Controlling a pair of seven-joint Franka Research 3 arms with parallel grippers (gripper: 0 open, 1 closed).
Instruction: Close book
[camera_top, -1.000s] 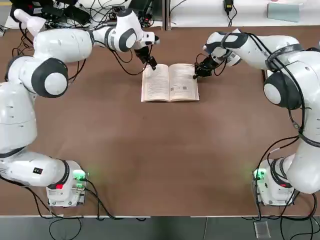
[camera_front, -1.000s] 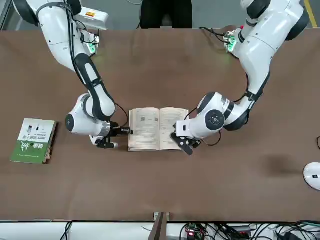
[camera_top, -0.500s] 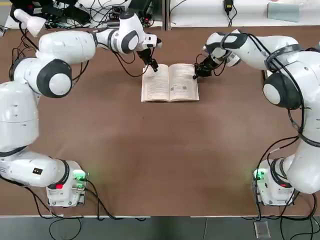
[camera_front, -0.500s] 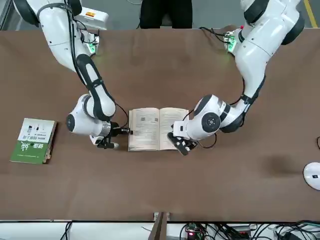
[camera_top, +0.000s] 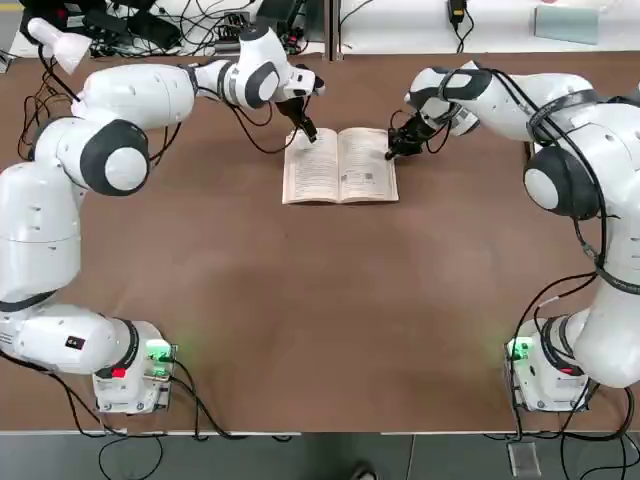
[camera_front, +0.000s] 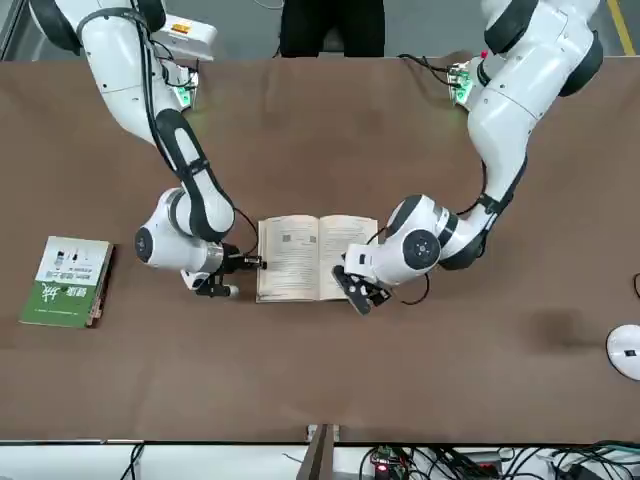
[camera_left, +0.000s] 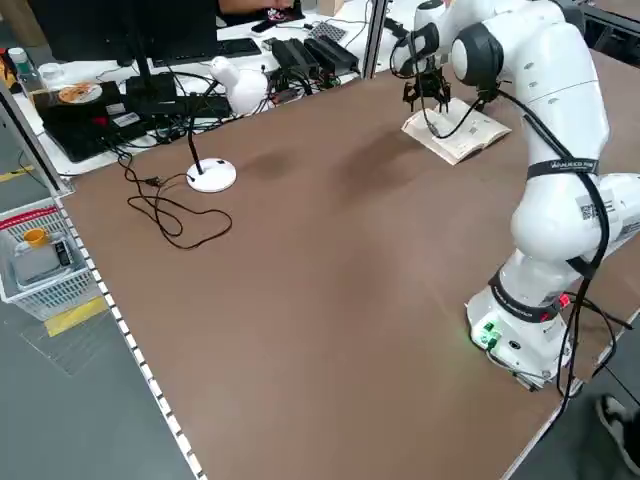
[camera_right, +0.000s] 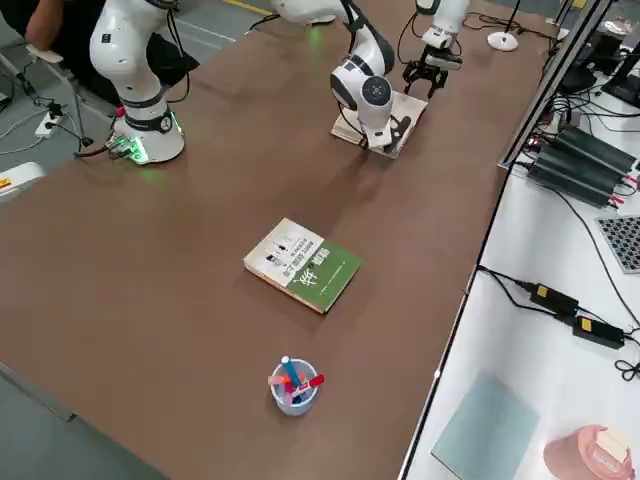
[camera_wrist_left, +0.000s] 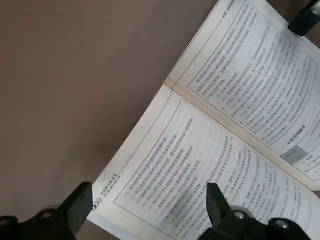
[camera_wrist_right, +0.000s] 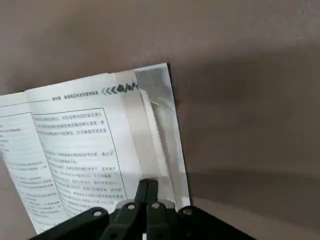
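Observation:
The book (camera_top: 340, 165) lies open and flat at the far middle of the table, cream text pages up. My left gripper (camera_top: 307, 133) hovers at the left page's far corner. In its wrist view the fingers (camera_wrist_left: 80, 206) stand open, with that page's corner (camera_wrist_left: 150, 190) between them. My right gripper (camera_top: 390, 153) is shut, and its tips (camera_wrist_right: 148, 186) rest on the right page's outer edge. From the front, the book (camera_front: 315, 258) lies between the right gripper (camera_front: 245, 263) and the left gripper (camera_front: 355, 292).
A green-and-white book (camera_front: 68, 280) lies farther out on the robot's right side, and beyond it stands a cup of pens (camera_right: 293, 385). A white desk lamp (camera_left: 212, 172) sits on the left side. Cables run along the far edge.
The left gripper has shifted slightly along the far left corner of the book. The right gripper and the open book have stayed where they were.

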